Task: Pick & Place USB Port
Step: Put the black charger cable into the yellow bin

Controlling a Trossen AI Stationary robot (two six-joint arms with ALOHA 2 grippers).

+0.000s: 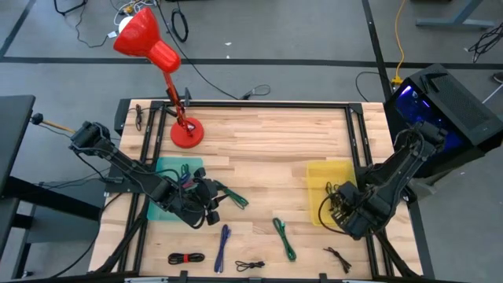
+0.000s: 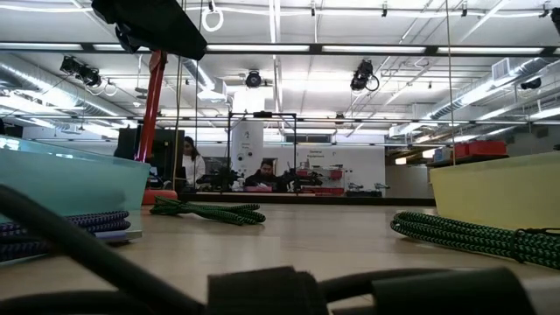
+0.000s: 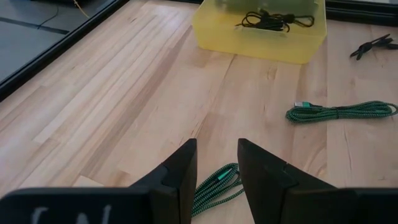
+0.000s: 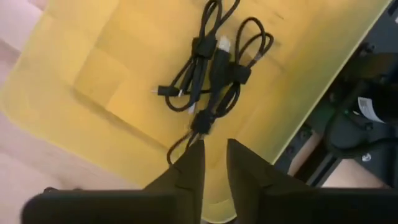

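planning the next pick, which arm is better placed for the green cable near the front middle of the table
Right, probably. The green cable lies nearer the right gripper, which hangs over the yellow bin. The left gripper sits beside another green cable.

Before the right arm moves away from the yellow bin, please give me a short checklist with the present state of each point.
1. Black cable lies inside the yellow bin: ok.
2. Right hand has let go of the cable: cannot tell; the fingers stand slightly apart and the cable end reaches up to their tips.
3. Right hand is above the bin, not touching its wall: ok.
4. Left hand holds nothing: ok; fingers apart, a green cable lies on the table beneath them.
5. Cables remain on the table to sort: ok; a second green cable lies near the front edge.
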